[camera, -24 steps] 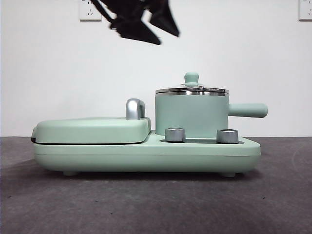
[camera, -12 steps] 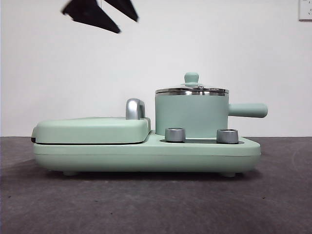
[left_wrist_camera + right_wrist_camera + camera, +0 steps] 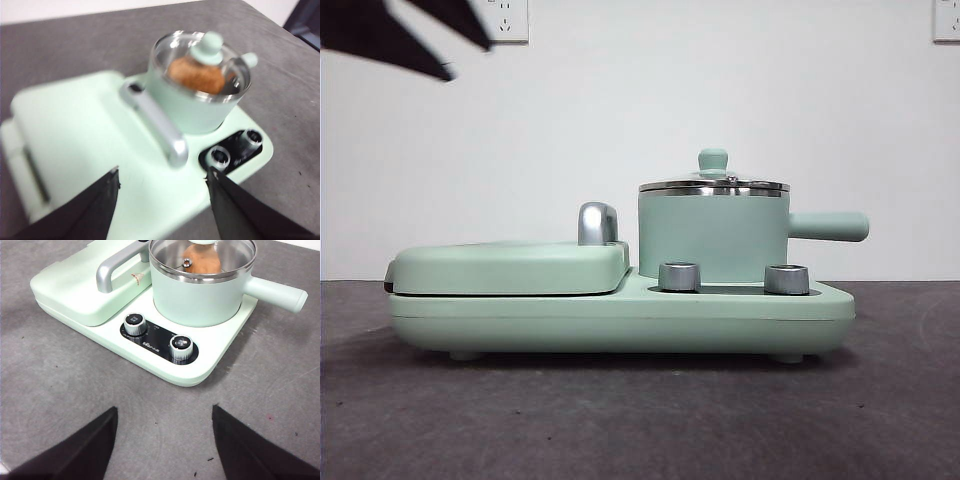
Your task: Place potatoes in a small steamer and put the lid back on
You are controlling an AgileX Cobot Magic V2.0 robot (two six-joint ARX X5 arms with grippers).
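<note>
From the front, the lid [image 3: 713, 183] sits on the small steamer [image 3: 713, 235], beside the griddle cover [image 3: 510, 266]. The left wrist view shows the left gripper [image 3: 162, 177] open and empty, the potato [image 3: 196, 75] under glass. The right gripper [image 3: 164, 412] hangs open, empty, near two knobs [image 3: 157, 336].

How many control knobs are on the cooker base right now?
2. Both sit side by side on the black panel at the front of the base: one knob nearer the griddle cover, the other knob below the small steamer. None looks hidden.
</note>
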